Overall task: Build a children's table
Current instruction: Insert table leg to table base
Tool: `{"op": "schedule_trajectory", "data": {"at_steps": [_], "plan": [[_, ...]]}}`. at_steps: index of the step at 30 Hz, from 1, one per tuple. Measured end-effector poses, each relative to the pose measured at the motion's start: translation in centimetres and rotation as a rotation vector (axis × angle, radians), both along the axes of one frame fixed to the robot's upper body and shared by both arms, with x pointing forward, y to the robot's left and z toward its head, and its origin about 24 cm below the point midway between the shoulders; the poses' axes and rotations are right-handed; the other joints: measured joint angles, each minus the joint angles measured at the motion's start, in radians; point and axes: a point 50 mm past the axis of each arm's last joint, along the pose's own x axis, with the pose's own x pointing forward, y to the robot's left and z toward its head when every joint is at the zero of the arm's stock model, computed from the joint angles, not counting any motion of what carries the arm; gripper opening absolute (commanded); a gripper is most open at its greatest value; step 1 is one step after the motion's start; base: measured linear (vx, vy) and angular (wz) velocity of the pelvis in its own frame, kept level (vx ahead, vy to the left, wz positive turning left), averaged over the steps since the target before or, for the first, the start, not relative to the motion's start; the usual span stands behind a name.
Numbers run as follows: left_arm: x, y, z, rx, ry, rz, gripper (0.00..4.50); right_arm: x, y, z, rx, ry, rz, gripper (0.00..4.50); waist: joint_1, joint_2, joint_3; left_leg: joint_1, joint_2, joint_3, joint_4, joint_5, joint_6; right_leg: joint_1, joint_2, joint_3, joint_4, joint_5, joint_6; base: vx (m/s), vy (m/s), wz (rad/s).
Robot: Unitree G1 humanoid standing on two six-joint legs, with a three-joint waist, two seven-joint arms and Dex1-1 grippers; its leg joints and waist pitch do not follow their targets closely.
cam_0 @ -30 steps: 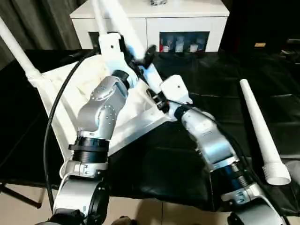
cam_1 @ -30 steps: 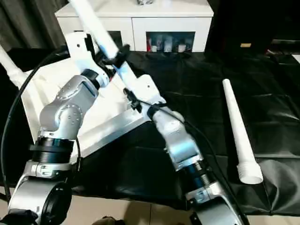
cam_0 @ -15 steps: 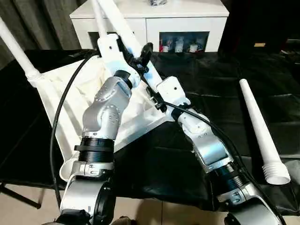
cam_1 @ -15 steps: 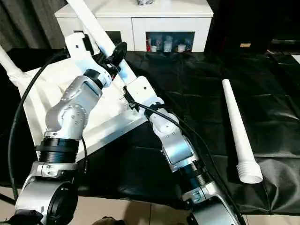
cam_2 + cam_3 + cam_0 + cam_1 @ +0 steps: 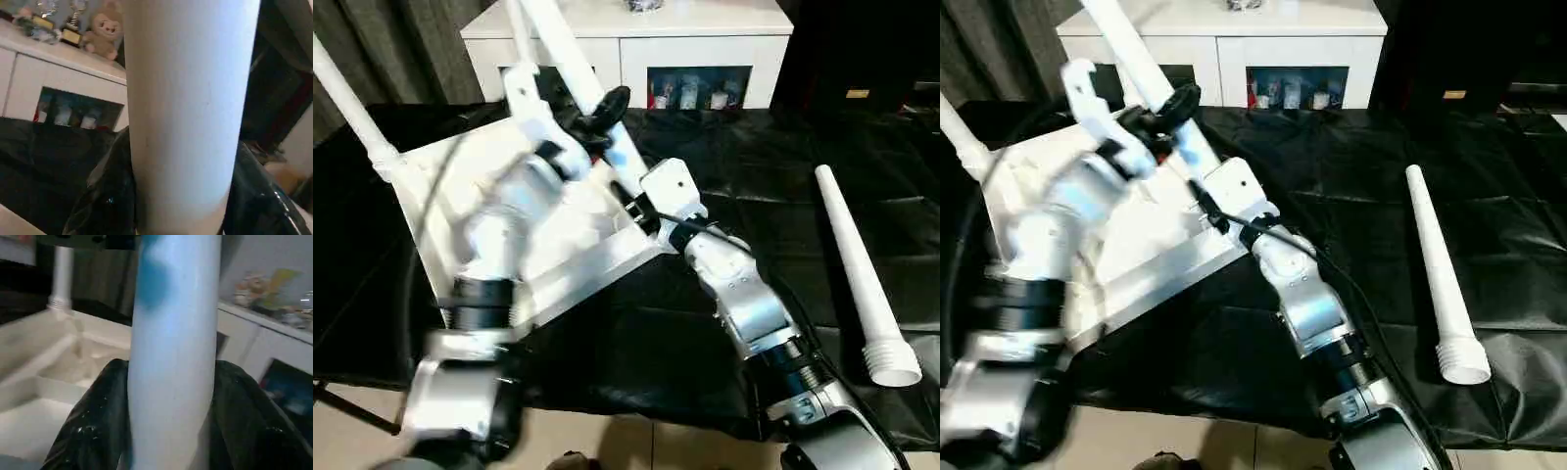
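Item: children's table, part-built, on a bench under a black cloth (image 5: 744, 176).

- Table top (image 5: 440, 186): white, upside down, ribbed underside up, tilted, on the left half of the cloth, its near corner toward the middle.
- Corner leg (image 5: 347, 98): upright at the top's far-left corner, seated in its socket.
- Leg in hand (image 5: 570, 61): long, tapered, slanting up from the top's near-right corner toward the cabinet (image 5: 626, 39) behind the bench.
- Left gripper (image 5: 599, 110): black fingers clasped round this leg partway up its shaft; the wrist view has the shaft (image 5: 188, 112) between both pads.
- Right gripper (image 5: 628, 191): fingers set on either side of the same leg lower down, by the socket; the shaft (image 5: 171, 357) sits between them, though I cannot tell how firmly they press.
- Spare leg (image 5: 857, 274): lying loose near the cloth's right edge, threaded end toward the near edge, well apart from both arms.

Risks, as I judge them: with the top tilted and unsupported, a turn on the leg could cross the thread or slide the top toward the left edge. Two grips on one shaft may fight each other.

Room: open cloth between the top and the spare leg; the cabinet crowds the far side.
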Motion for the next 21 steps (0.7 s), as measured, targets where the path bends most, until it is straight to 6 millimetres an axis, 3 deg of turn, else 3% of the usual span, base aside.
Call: {"op": "schedule_trajectory", "data": {"at_steps": [7,10,15,16,21], "plan": [[-0.9,0.4,0.7,0.071,-0.058,-0.224,1.81,-0.4,-1.4,0.4,0.133,0.253,0.249,3.70,0.003,0.001,0.000,0.002,0.000,0.000,0.000,0.000,0.000,0.002,0.000,0.000,0.000,0.001,-0.001,0.000,0.000,0.00],[-1.5,0.2,1.6,0.078,-0.099,-0.317,1.80,-0.2,-2.5,0.7,0.101,0.345,0.311,3.79,0.003,0.001,0.000,0.004,0.000,0.000,0.000,0.000,0.000,0.003,0.000,0.000,0.001,0.001,-0.002,0.000,0.000,0.00],[-1.8,-0.1,1.9,0.070,-0.121,-0.376,1.80,-0.4,-3.2,0.4,0.130,0.453,0.374,3.79,0.001,0.004,-0.001,0.006,0.000,0.000,0.000,0.000,0.000,0.004,0.000,0.000,0.003,0.001,-0.001,0.000,0.000,0.00],[-1.8,-0.1,1.9,0.069,-0.123,-0.388,1.80,-0.4,-3.4,0.4,0.142,0.477,0.383,3.52,0.001,0.004,0.000,0.006,0.000,0.000,0.000,0.000,0.000,0.004,0.000,0.000,0.004,0.001,-0.001,0.000,0.000,0.00],[-1.9,-0.1,2.0,0.069,-0.126,-0.412,1.80,-0.6,-3.4,0.4,0.158,0.534,0.419,3.08,0.001,0.004,0.000,0.007,0.000,0.000,0.000,0.000,-0.001,0.003,0.000,0.000,0.006,0.001,-0.001,0.000,0.000,0.00]]}}
